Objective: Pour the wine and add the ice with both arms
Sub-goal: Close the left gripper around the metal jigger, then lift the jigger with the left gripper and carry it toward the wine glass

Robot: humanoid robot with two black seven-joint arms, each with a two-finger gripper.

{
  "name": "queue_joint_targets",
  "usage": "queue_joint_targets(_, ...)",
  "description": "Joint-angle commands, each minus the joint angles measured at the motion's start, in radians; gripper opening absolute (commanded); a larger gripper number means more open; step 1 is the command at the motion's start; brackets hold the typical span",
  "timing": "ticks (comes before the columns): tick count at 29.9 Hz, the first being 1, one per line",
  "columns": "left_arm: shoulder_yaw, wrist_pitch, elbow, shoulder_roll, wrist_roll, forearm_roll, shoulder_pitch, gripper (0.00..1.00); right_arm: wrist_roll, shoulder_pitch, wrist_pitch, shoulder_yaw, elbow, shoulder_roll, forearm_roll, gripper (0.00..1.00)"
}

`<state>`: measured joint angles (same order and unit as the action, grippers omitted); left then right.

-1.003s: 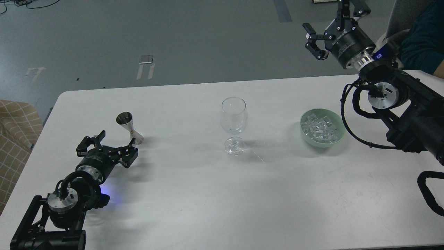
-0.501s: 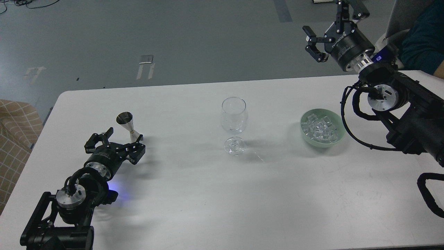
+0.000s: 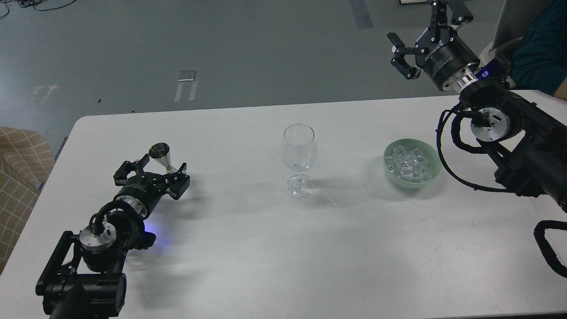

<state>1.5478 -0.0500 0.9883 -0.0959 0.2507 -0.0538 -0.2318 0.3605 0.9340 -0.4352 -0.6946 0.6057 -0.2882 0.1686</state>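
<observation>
A clear stemmed wine glass (image 3: 299, 153) stands empty at the middle of the white table (image 3: 248, 248). A heap of clear ice cubes (image 3: 408, 164) lies in a pale green bowl (image 3: 432, 176) to its right. A small steel jigger (image 3: 162, 156) stands at the left. My left gripper (image 3: 155, 170) is open, its fingers on either side of the jigger's lower half, low over the table. My right gripper (image 3: 418, 35) is open and empty, raised high beyond the table's far right edge, well above and behind the bowl.
A checked tan cushion (image 3: 20, 177) lies off the table's left edge. A person in a dark teal sleeve (image 3: 542, 48) sits at the far right behind my right arm. Grey floor lies beyond the far edge.
My left arm has moved forward and right, bringing its open fingers around the jigger. My right gripper has shifted slightly down. Glass and bowl have not moved.
</observation>
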Motion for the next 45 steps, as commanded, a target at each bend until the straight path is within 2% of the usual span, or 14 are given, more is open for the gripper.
queue_joint_targets(1, 0.0, -0.001, -0.028, 0.005, -0.002, 0.0, -0.024, 0.95, 0.0, 0.0, 0.004, 0.001, 0.0, 0.001, 0.0, 1.0)
queue_joint_targets(4, -0.002, -0.001, -0.052, 0.005, -0.002, 0.0, -0.04, 0.9, 0.0, -0.001, 0.004, 0.001, 0.0, 0.001, 0.0, 1.0)
queue_joint_targets(6, -0.003, -0.002, -0.062, 0.005, -0.004, 0.003, -0.044, 0.81, 0.0, -0.001, 0.004, 0.003, 0.0, 0.001, 0.0, 1.0)
queue_joint_targets(8, -0.003, -0.007, -0.065, 0.005, -0.002, 0.005, -0.044, 0.64, 0.0, -0.001, 0.004, 0.003, 0.0, 0.0, 0.0, 1.0)
queue_joint_targets(13, -0.005, -0.04, -0.1, 0.007, -0.004, 0.005, -0.047, 0.55, 0.0, -0.001, 0.006, 0.003, 0.0, 0.0, 0.002, 1.0)
queue_joint_targets(15, -0.005, -0.057, -0.123, 0.008, -0.007, 0.005, -0.053, 0.45, 0.0, -0.001, 0.004, 0.003, 0.0, 0.0, 0.002, 1.0)
queue_joint_targets(16, -0.005, -0.076, -0.134, 0.008, -0.011, 0.003, -0.053, 0.37, 0.0, -0.001, 0.006, 0.004, 0.0, 0.0, 0.002, 1.0)
queue_joint_targets(18, -0.005, -0.099, -0.14, 0.008, -0.013, 0.003, -0.053, 0.31, 0.0, -0.001, 0.004, 0.004, 0.0, 0.0, 0.002, 1.0)
queue_joint_targets(20, -0.006, -0.139, -0.146, 0.008, -0.018, 0.005, -0.055, 0.13, 0.0, -0.003, 0.006, 0.004, 0.0, 0.001, 0.003, 1.0)
queue_joint_targets(22, -0.008, -0.154, -0.146, 0.008, -0.022, 0.005, -0.057, 0.0, 0.0, -0.003, 0.006, 0.004, 0.0, 0.001, 0.003, 1.0)
queue_joint_targets(26, -0.008, -0.149, -0.151, 0.008, -0.045, 0.003, -0.067, 0.0, 0.0, -0.003, 0.007, 0.004, 0.0, 0.001, 0.011, 1.0)
queue_joint_targets(38, -0.006, -0.145, -0.126, 0.039, -0.044, -0.005, -0.087, 0.0, 0.0, -0.003, 0.015, 0.004, -0.001, 0.001, 0.014, 1.0)
queue_joint_targets(45, -0.066, -0.061, 0.004, 0.047, -0.025, 0.002, -0.115, 0.0, 0.0, -0.003, 0.015, 0.004, -0.001, 0.001, 0.014, 1.0)
